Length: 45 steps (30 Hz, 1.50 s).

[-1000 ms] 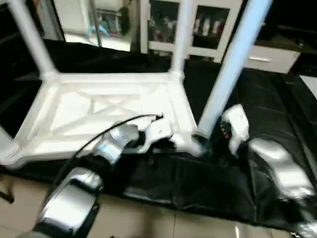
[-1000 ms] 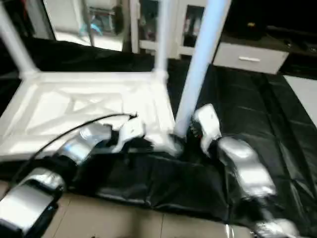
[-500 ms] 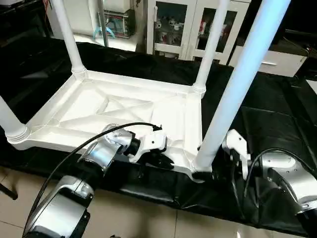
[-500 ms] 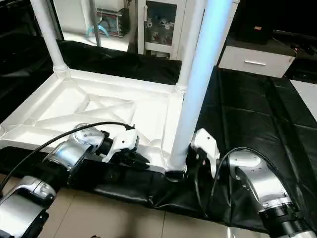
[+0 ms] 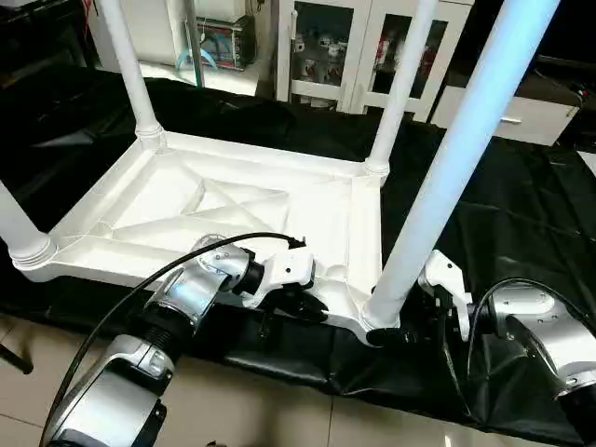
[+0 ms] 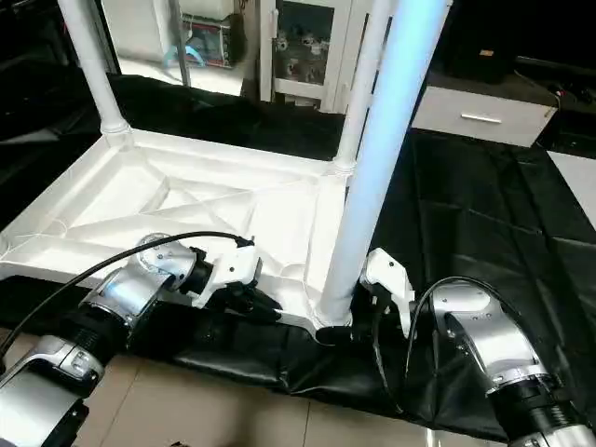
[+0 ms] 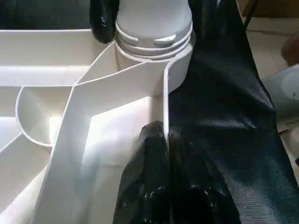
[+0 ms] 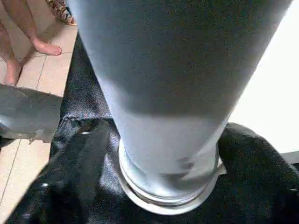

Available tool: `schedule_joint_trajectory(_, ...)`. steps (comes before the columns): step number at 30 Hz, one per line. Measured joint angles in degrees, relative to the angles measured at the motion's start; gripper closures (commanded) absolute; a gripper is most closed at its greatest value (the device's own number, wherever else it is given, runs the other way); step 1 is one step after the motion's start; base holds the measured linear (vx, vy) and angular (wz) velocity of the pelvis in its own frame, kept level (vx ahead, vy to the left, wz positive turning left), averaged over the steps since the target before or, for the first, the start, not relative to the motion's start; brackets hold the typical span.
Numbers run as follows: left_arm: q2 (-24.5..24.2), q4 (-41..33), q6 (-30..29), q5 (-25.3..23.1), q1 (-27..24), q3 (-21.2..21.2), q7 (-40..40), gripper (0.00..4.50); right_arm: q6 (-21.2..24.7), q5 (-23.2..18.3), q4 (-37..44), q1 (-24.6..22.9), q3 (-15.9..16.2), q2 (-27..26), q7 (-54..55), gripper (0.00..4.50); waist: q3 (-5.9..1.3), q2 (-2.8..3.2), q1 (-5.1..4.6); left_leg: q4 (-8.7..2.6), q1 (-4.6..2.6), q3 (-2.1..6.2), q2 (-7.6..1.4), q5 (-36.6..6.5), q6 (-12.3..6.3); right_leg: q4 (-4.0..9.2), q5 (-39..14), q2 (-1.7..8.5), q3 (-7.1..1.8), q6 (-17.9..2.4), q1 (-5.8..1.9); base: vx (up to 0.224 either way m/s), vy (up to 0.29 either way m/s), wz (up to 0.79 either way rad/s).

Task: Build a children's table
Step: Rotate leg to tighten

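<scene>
The white tabletop (image 5: 233,200) lies upside down on black cloth, its X-ribs facing up. A white leg stands upright in each of its corner sockets: far left (image 5: 130,74), far right (image 5: 396,93), near left (image 5: 14,228) and near right (image 5: 447,177). My left gripper (image 7: 163,133) is shut on the tabletop's near rim, one finger on each side of the thin wall, just beside the near right socket (image 7: 154,51). My right gripper (image 8: 168,154) is open at the foot of the near right leg (image 8: 177,70), which stands between its fingers (image 8: 79,163).
The black cloth (image 5: 521,214) covers the work surface and hangs over its front edge to a tiled floor (image 5: 279,410). A glass-door cabinet (image 5: 326,47) and a white drawer unit (image 5: 521,112) stand behind. A person's bare feet (image 8: 28,37) are on the floor nearby.
The whole picture has shifted and steadied, so the camera moved. My right gripper has drawn in a little at the near right leg's foot. The left gripper keeps its hold on the rim.
</scene>
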<state>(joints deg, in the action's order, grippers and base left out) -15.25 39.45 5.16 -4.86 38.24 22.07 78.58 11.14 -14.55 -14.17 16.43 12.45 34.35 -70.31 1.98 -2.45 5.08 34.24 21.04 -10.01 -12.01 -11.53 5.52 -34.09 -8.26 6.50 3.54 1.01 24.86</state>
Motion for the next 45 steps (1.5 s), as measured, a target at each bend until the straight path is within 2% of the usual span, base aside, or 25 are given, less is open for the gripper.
schedule_joint_trajectory(11,0.1,-0.4,-0.5,0.0,-0.2,0.2,0.5,4.5,-0.4,0.1,-0.2,-0.2,-0.1,0.2,-0.8,1.84,-0.04,0.06,0.07,0.02,-0.01,0.0,0.0,0.0,0.0,0.0,0.0,0.01,0.0,0.0,-0.04,0.0,0.0,0.0)
schedule_joint_trajectory(17,0.1,-0.4,-0.9,0.1,-0.2,0.2,0.6,4.5,-0.4,0.2,-0.2,-0.3,-0.2,0.0,-0.6,1.88,-0.07,0.07,0.04,0.02,-0.04,0.0,0.0,0.0,0.0,0.0,0.0,0.0,0.0,0.0,-0.07,0.0,0.0,0.0)
schedule_joint_trajectory(19,0.2,0.6,-0.1,-0.2,0.0,0.0,-0.7,4.5,-0.1,0.2,-0.4,-1.0,-1.4,-1.6,1.5,1.88,-0.2,-0.11,-0.04,0.01,-0.08,0.0,-0.01,0.0,0.0,-0.01,0.0,-0.01,0.01,0.0,-0.1,0.0,0.0,0.0)
schedule_joint_trajectory(22,2.0,5.6,0.8,-2.2,2.4,-1.4,-7.8,4.5,1.6,0.5,-3.1,-0.9,-5.1,-6.9,10.7,1.89,-0.27,-0.51,-0.42,0.08,-0.17,0.04,0.01,0.0,0.02,0.0,-0.1,-0.05,-0.01,0.1,-0.21,-0.017,-0.001,0.0)
schedule_joint_trajectory(24,4.6,9.3,-0.5,-3.7,4.6,-2.2,-15.3,4.5,3.1,0.8,-6.4,0.8,-7.9,-11.3,20.3,1.89,-0.2,-0.72,-1.47,0.19,-0.13,0.11,0.03,0.0,0.08,0.11,-0.1,-0.05,0.01,0.2,-0.19,-0.054,0.0,-0.02)
schedule_joint_trajectory(27,7.9,12.4,-3.0,-4.4,6.5,-2.6,-23.6,4.5,4.3,1.9,-9.7,3.5,-10.6,-16.4,31.9,1.89,-0.2,-0.65,-2.91,0.22,-0.04,0.24,0.09,0.1,0.11,0.27,-0.1,-0.02,0.02,0.2,-0.04,0.0,0.0,0.0)
schedule_joint_trajectory(30,10.9,16.1,-4.9,-5.0,8.8,-3.4,-31.8,4.5,4.3,3.7,-13.6,7.3,-12.1,-21.0,42.4,1.9,-0.21,-0.46,-3.45,0.21,0.04,0.22,0.12,0.1,0.12,0.27,-0.1,-0.06,0.05,0.2,0.05,0.0,0.0,0.0)
schedule_joint_trajectory(35,16.4,23.4,-5.6,-6.1,13.0,-5.1,-44.9,4.5,0.3,6.5,-22.6,14.6,-15.9,-29.7,63.1,1.9,-0.17,0.14,-3.56,0.14,0.08,0.2,0.13,0.1,0.2,0.17,0.3,-0.09,0.09,0.0,0.25,0.0,0.0,0.0)
schedule_joint_trajectory(38,18.4,26.2,-5.3,-6.3,14.7,-5.4,-49.6,4.5,-2.6,7.5,-27.0,17.8,-16.6,-31.7,70.3,1.9,-0.18,0.56,-3.21,-0.06,0.1,0.16,0.15,0.1,0.15,0.15,0.2,-0.11,0.12,0.0,0.36,0.067,0.003,0.02)
schedule_joint_trajectory(41,18.5,27.1,-4.5,-6.6,15.7,-5.4,-50.8,4.5,-4.3,7.6,-28.7,19.1,-17.2,-32.2,71.4,1.9,-0.18,0.59,-2.71,-0.13,0.2,0.13,0.16,0.1,-0.48,0.07,-0.1,-0.11,0.17,-0.2,0.58,0.073,0.003,0.01)
schedule_joint_trajectory(45,18.4,27.4,-3.4,-7.4,15.7,-5.3,-50.7,4.5,-6.8,7.5,-28.5,17.9,-18.2,-32.1,69.0,1.9,-0.1,0.71,-2.34,-0.07,0.21,0.0,0.15,-0.1,-0.76,0.08,-0.2,-0.05,0.15,-0.3,0.62,0.0,0.0,0.0)
